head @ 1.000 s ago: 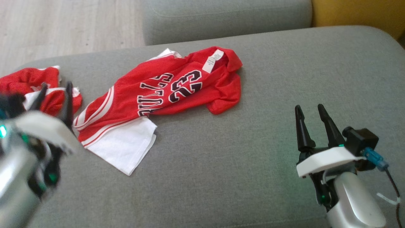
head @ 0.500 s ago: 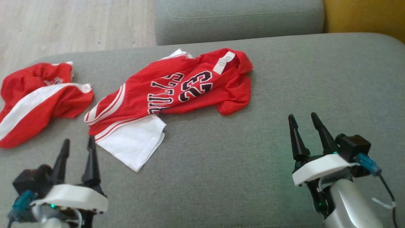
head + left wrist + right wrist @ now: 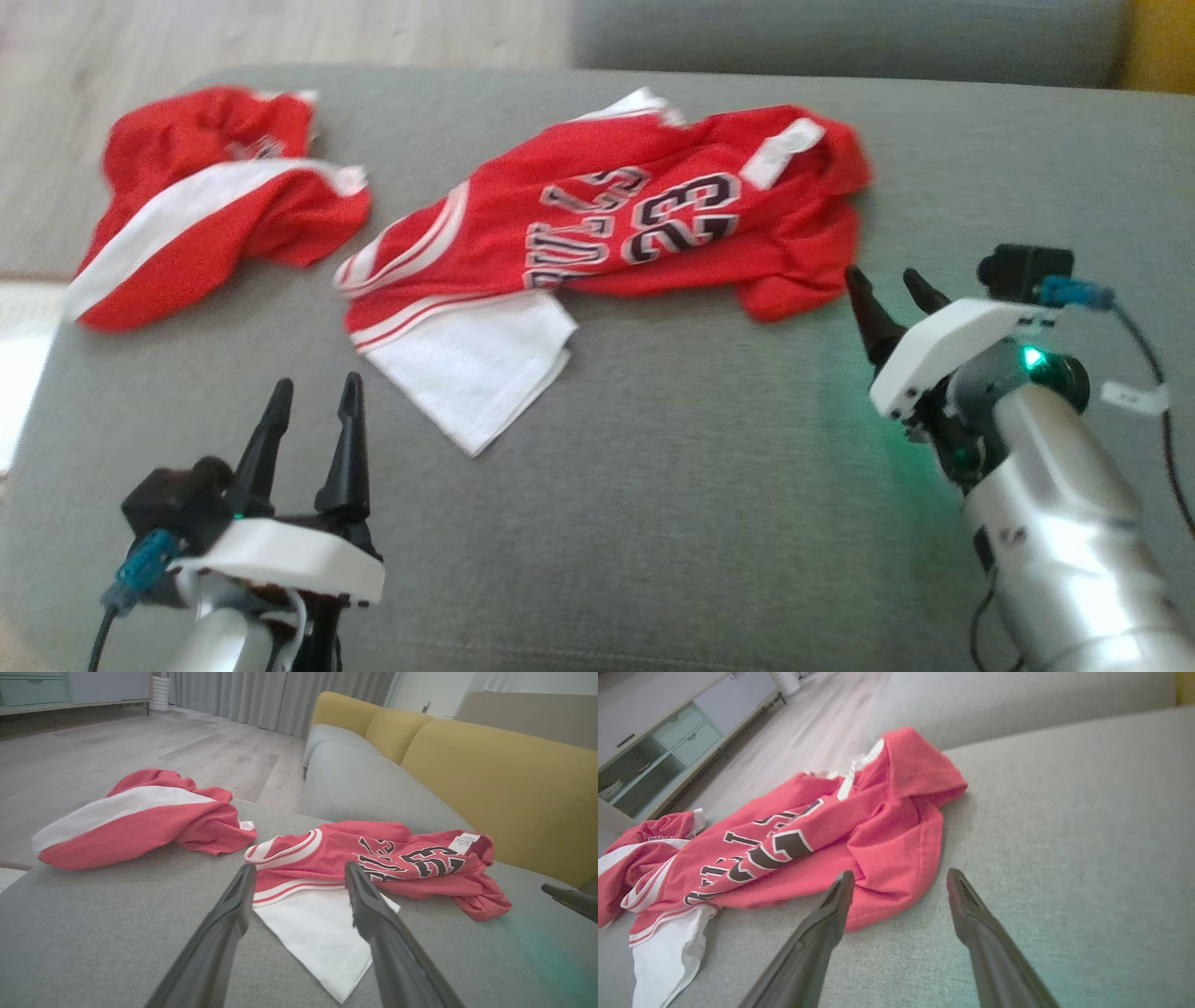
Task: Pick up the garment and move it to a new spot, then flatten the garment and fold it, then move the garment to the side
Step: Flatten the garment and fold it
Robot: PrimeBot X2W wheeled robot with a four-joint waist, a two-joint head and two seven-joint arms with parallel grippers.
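Pincers spread and empty: left pincer (image 3: 317, 381) faces the jersey (image 3: 607, 215) at its white corner, right pincer (image 3: 880, 273) just beside its red edge; bare grey sofa cushion (image 3: 700, 485) lies between them.

The red jersey (image 3: 523, 245) carries black, white-edged lettering (image 3: 581, 235) reading "ULLS" and the number (image 3: 681, 219) "23". The print on its white tag (image 3: 782, 152) is too small to read.

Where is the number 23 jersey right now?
In the head view, the jersey lies crumpled on the grey sofa cushion, right of the other red garment, with the right hand near its right end.
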